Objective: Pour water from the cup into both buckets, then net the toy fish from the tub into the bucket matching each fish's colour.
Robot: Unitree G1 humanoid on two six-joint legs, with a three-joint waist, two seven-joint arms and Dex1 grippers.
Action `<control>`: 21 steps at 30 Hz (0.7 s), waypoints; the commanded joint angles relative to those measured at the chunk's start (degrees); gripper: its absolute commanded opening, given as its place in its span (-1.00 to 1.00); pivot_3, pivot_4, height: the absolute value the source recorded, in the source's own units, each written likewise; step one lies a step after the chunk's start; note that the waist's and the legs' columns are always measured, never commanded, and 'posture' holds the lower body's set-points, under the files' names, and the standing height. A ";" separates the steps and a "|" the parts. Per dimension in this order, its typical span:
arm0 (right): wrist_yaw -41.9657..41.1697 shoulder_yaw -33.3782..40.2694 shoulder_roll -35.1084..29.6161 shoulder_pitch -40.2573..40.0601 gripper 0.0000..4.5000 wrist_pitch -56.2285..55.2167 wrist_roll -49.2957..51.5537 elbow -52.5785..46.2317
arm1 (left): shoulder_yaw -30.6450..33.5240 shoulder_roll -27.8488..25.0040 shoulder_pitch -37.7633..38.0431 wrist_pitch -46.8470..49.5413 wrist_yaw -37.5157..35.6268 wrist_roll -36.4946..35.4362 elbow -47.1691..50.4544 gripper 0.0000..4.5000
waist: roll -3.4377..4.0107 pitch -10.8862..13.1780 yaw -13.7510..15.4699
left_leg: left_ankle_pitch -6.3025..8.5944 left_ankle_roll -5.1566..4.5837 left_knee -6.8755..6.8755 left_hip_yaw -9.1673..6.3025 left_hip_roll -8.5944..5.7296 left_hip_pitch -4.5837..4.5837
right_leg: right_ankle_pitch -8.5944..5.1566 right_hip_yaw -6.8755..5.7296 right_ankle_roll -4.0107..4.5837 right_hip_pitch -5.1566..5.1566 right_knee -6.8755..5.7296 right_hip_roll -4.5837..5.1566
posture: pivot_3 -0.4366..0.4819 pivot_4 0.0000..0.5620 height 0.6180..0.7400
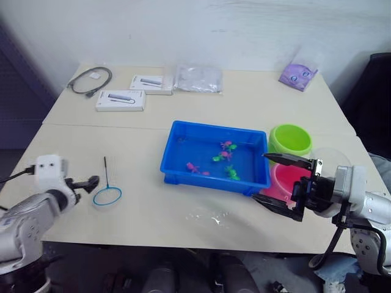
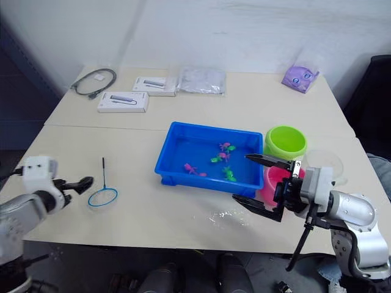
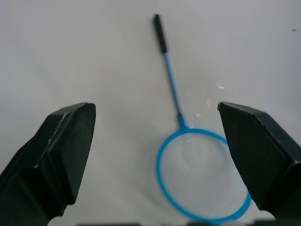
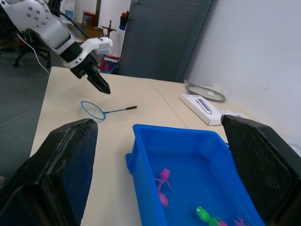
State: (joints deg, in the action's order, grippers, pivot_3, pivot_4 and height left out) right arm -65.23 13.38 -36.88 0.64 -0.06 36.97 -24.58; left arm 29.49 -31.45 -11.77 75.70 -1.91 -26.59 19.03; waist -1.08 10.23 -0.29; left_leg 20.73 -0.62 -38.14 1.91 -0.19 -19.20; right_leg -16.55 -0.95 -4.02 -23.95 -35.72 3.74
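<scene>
The blue tub sits mid-table and holds water and several toy fish, pink and green. To its right stand the lime green bucket and, nearer me, the pink bucket. The clear cup stands right of the buckets, partly behind my right arm. My right gripper hangs open in front of the pink bucket, at the tub's near right corner, holding nothing. The net lies flat on the table to the left, hoop toward me. My left gripper is open just left of it.
Two white boxes, a coiled grey cable, a clear plastic bag and a purple packet lie along the far side of the table. A small spill of water glistens in front of the tub.
</scene>
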 commanded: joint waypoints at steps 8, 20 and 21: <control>3.29 -0.52 -0.03 -1.12 0.98 -0.40 -0.83 -4.58 | -8.45 4.28 -8.60 -5.06 2.00 7.07 -12.70 1.00 | -0.01 0.00 0.18 | -0.03 0.07 -0.05 -0.02 0.00 -0.03 | 0.01 -0.03 -0.02 -0.01 -0.02 -0.01 | -0.05 -0.47 1.00; 5.12 0.04 0.36 -4.35 1.00 -3.63 -2.47 -5.55 | -7.54 3.87 -7.64 -6.58 0.43 10.15 -23.83 -0.76 | 0.31 -0.19 0.23 | -0.11 0.17 -0.05 -0.01 -0.01 0.09 | 0.01 -0.01 -0.02 0.02 -0.15 0.00 | -0.05 -0.47 1.00; 5.22 0.01 0.30 -4.35 1.00 -3.80 -2.55 -5.53 | -6.86 4.20 -7.52 -6.46 0.50 10.08 -24.08 -0.93 | 0.41 -0.24 0.21 | -0.11 0.17 -0.05 -0.01 -0.01 0.11 | 0.01 -0.01 -0.02 0.03 -0.15 0.00 | -0.05 -0.47 1.00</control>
State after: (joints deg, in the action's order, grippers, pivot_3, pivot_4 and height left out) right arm -60.42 11.83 -36.53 -3.59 -2.53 34.05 -27.98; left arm 22.63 -27.97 -21.10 67.69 -1.28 -16.94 -2.76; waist -0.67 9.99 -0.08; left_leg 20.62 -0.45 -38.19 1.91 -0.20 -19.08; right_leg -16.54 -0.95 -4.04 -23.91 -35.87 3.73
